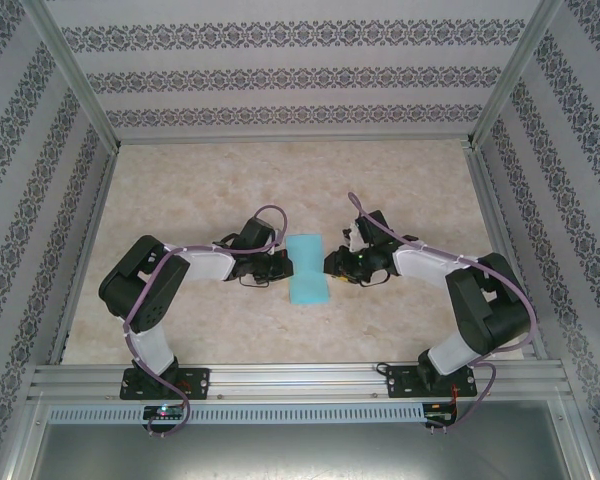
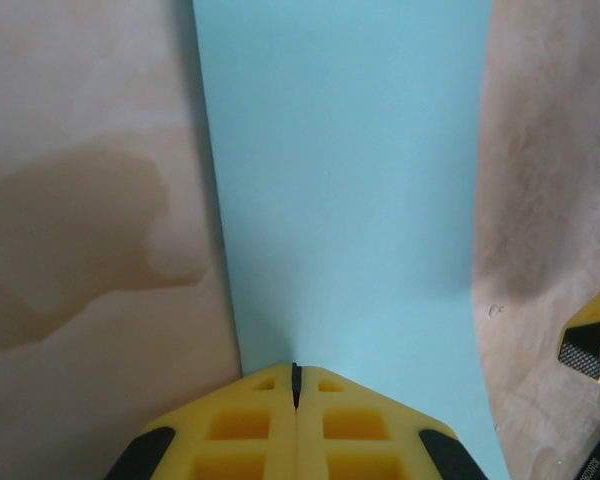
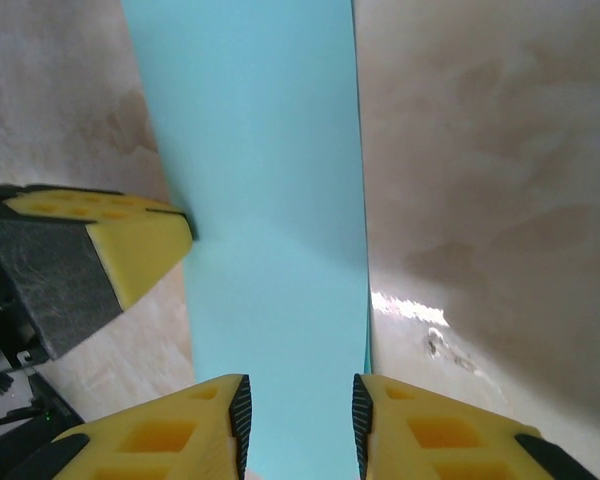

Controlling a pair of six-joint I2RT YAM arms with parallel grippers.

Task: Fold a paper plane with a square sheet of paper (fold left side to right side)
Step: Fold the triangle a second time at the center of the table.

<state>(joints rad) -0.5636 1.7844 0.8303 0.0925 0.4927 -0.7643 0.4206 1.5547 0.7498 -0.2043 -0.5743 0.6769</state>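
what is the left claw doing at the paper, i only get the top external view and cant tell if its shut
Observer: In the left wrist view the left claw is shut tight, with its tip at the near edge of the square sheet of paper.
Operator: and the right one, is it gripping
Observer: No. In the right wrist view the right claw has its jaws parted. The sheet shows in the gap between them and nothing is pinched.
Operator: anything on the table near the sheet
Observer: In the left wrist view, a darker brownish patch marks the table just left of the sheet.
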